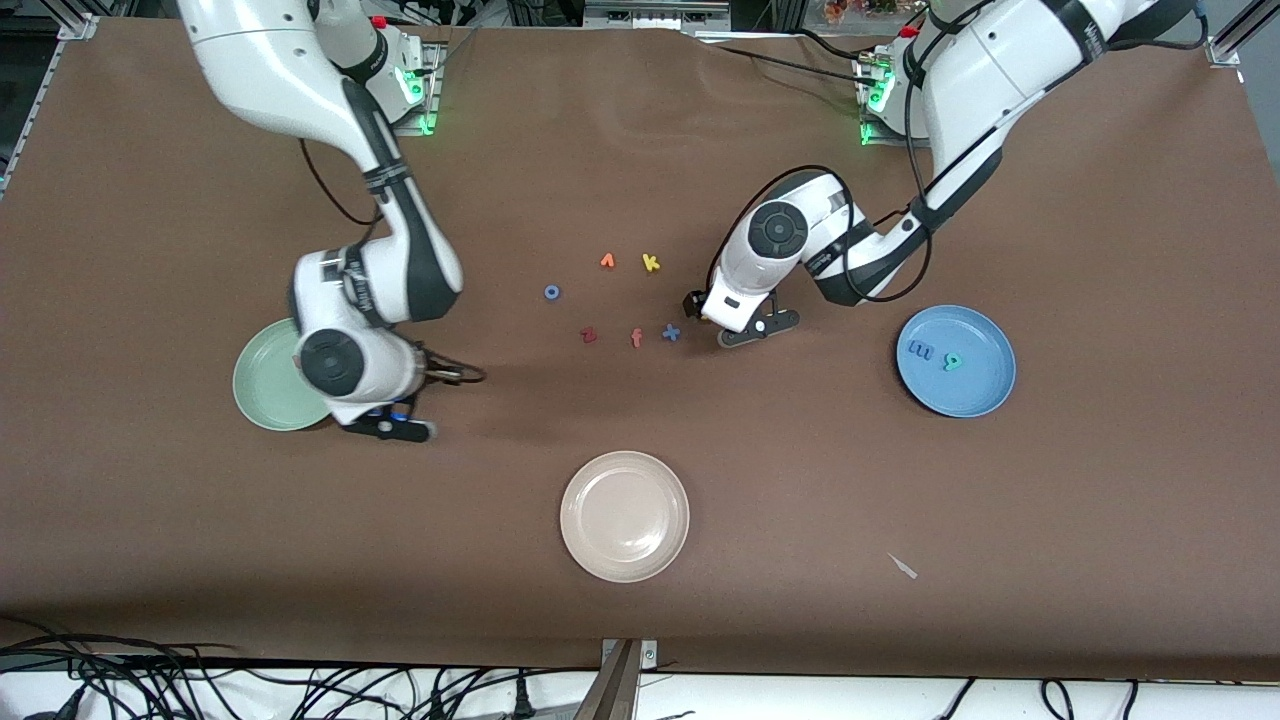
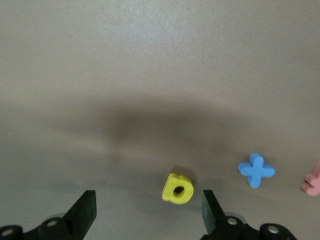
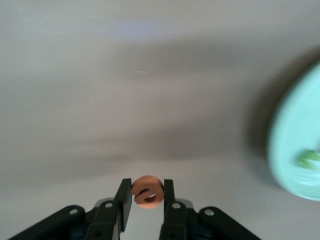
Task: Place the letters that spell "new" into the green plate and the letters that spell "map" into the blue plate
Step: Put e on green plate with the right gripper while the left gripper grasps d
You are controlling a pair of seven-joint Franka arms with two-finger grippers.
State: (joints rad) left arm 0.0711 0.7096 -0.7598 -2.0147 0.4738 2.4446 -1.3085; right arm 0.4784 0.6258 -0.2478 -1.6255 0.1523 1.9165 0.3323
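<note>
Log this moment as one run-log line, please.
right gripper: shut on orange e, near green plate | left gripper: open around yellow a | blue plate: m, p in

- The letter a point(image 2: 177, 189) lay on the bench point(image 1: 760, 520) between the spread fingers of the left pincer point(image 2: 147, 201).
- The letter x point(image 2: 256, 170) lay just outside that pincer, with the letter f point(image 2: 312, 180) past it.
- The right pincer point(image 3: 145, 196) gripped the letter e point(image 3: 147, 190) over the bench, beside the plate at the right arm's end point(image 3: 292, 135).
- The letter n point(image 3: 306, 159) lay in that plate.
</note>
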